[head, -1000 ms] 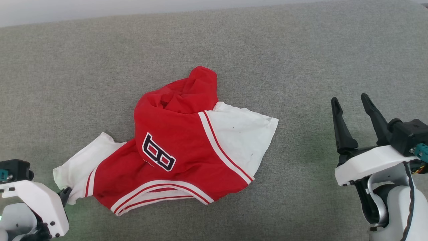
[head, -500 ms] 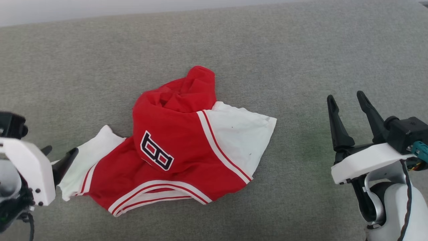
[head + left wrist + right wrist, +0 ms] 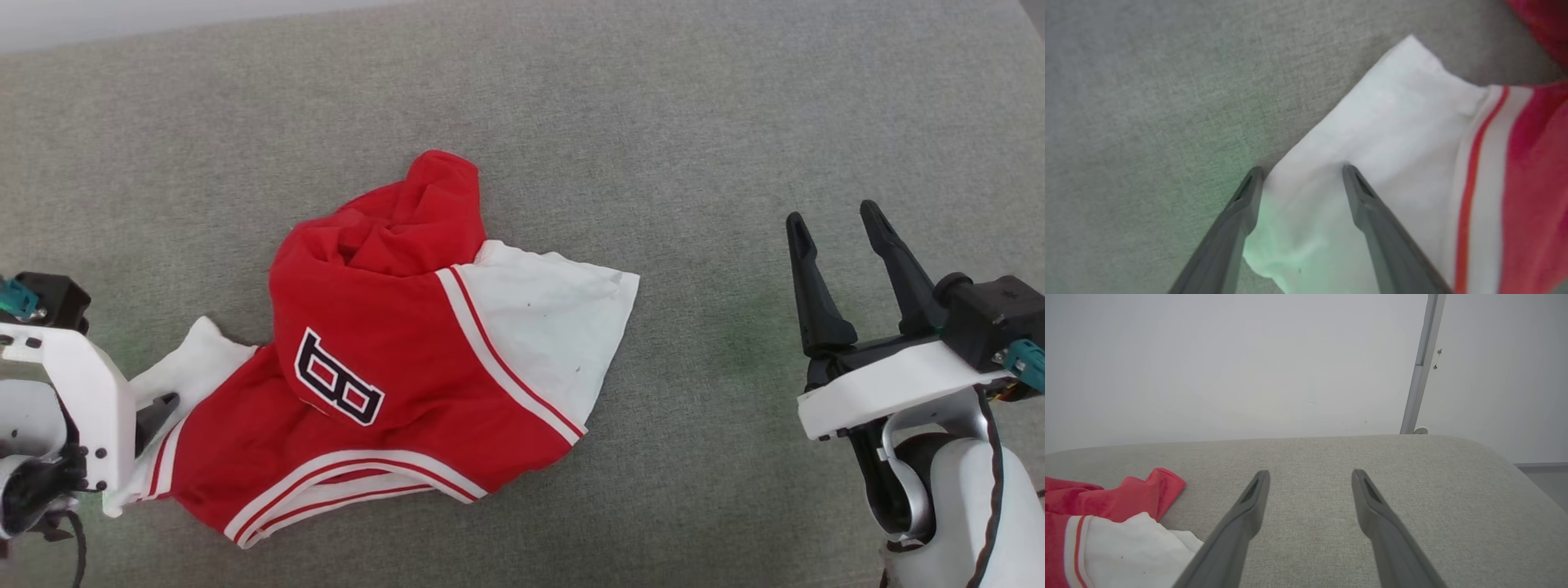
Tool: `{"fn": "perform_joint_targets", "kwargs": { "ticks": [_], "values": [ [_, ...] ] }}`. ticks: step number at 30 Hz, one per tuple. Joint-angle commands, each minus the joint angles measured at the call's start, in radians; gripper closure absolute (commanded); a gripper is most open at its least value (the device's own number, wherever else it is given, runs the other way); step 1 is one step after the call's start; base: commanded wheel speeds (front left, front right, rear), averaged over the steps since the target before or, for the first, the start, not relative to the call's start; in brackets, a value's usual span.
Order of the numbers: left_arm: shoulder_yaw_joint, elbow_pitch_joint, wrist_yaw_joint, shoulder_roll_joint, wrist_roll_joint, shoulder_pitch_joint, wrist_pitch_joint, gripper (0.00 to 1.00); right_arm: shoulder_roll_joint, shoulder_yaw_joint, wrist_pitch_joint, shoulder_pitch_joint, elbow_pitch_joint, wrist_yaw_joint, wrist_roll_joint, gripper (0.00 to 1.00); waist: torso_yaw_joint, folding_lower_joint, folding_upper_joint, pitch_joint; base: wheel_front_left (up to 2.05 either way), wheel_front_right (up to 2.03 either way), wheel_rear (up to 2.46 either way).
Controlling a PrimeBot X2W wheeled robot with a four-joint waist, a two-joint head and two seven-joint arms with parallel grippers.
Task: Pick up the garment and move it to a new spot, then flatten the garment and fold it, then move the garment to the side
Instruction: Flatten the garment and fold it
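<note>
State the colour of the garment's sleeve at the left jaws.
White sleeve, red-striped trim; best in the left wrist view.

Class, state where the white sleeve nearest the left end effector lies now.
Head view, lower left: the sleeve is the garment's leftmost part on the grey surface, its edge within the open left end effector.
</note>
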State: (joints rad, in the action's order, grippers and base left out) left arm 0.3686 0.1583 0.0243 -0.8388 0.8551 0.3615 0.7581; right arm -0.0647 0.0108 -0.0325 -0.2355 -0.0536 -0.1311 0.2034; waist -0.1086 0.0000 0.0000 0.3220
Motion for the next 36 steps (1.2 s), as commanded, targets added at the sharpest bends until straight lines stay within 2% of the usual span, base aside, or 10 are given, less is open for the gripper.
{"fn": "perform_joint_targets", "kwargs": {
  "ticks": [1,2,3,4,5,15,31,33,34,36],
  "values": [
    [0.010,0.036,-0.011,0.016,-0.004,0.018,0.002,0.00,0.005,0.003,0.009,-0.004,-0.004,0.001,0.007,0.00,-0.005,0.0000,0.0000,0.003,0.00,0.00,0.00],
    [0.014,0.061,-0.014,0.027,0.006,0.021,0.011,0.00,0.005,0.003,0.010,-0.004,-0.005,0.001,0.007,0.00,-0.006,0.0000,0.0000,0.004,0.00,0.00,0.00],
    [0.021,0.077,-0.020,0.036,0.007,0.023,0.008,0.57,0.006,0.002,0.010,-0.004,-0.005,0.001,0.007,0.00,-0.006,0.0000,0.0000,0.004,0.00,0.00,0.00],
    [0.021,0.077,-0.020,0.036,0.007,0.023,0.008,0.57,0.006,0.002,0.010,-0.004,-0.005,0.001,0.007,0.00,-0.006,0.0000,0.0000,0.004,0.00,0.00,0.00],
    [0.022,0.095,-0.025,0.048,0.015,0.027,0.008,1.00,0.006,0.002,0.011,-0.003,-0.005,0.001,0.007,0.00,-0.005,0.0000,0.0000,0.003,0.00,0.00,0.00],
    [-0.045,0.099,-0.022,0.037,0.022,0.046,-0.109,1.00,-0.006,-0.008,0.024,0.010,-0.042,0.001,-0.015,0.00,0.042,0.0000,0.0000,-0.044,0.00,0.00,0.00],
    [-0.136,-0.031,0.125,-0.018,0.057,-0.167,-0.144,1.00,-0.012,-0.013,-0.013,0.020,-0.067,0.001,-0.014,0.00,0.108,0.0000,0.0000,-0.076,0.00,0.00,0.00],
    [-0.133,-0.019,0.115,-0.011,0.057,-0.172,-0.159,0.69,-0.011,-0.008,-0.018,0.015,-0.065,0.001,-0.012,0.00,0.110,0.0000,0.0000,-0.072,0.00,0.00,0.00],
    [-0.132,-0.013,0.108,-0.006,0.061,-0.171,-0.165,0.00,-0.011,-0.007,-0.019,0.012,-0.065,0.001,-0.011,0.00,0.110,0.0000,0.0000,-0.071,0.00,0.00,0.00],
    [-0.136,-0.001,0.101,-0.003,0.068,-0.161,-0.168,0.00,-0.014,0.001,-0.023,0.008,-0.064,0.001,-0.008,0.00,0.110,0.0000,0.0000,-0.069,0.00,0.00,0.00]
  ]
}}
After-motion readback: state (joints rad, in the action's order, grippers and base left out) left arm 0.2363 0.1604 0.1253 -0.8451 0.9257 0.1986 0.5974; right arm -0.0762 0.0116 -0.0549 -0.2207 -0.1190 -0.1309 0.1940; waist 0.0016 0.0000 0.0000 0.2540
